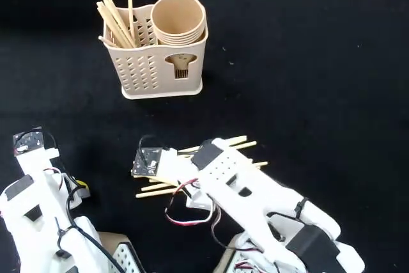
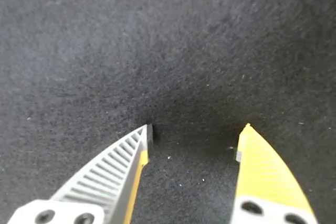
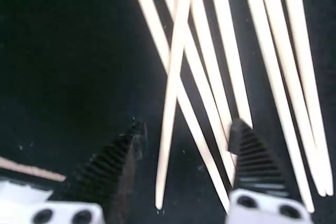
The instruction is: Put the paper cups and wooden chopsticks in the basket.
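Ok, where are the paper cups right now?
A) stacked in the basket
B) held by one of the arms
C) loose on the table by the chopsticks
A: the paper cups stand stacked in one compartment of the basket, next to a few chopsticks in the other, while the loose chopsticks lie on the table.

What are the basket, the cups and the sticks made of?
The basket looks like beige plastic, matt, with rows of moulded holes in its walls. The stacked cups in it look like plain brown paper, thin-rimmed and dull. The loose chopsticks seem pale bare wood, unpainted, though bamboo would look much the same.
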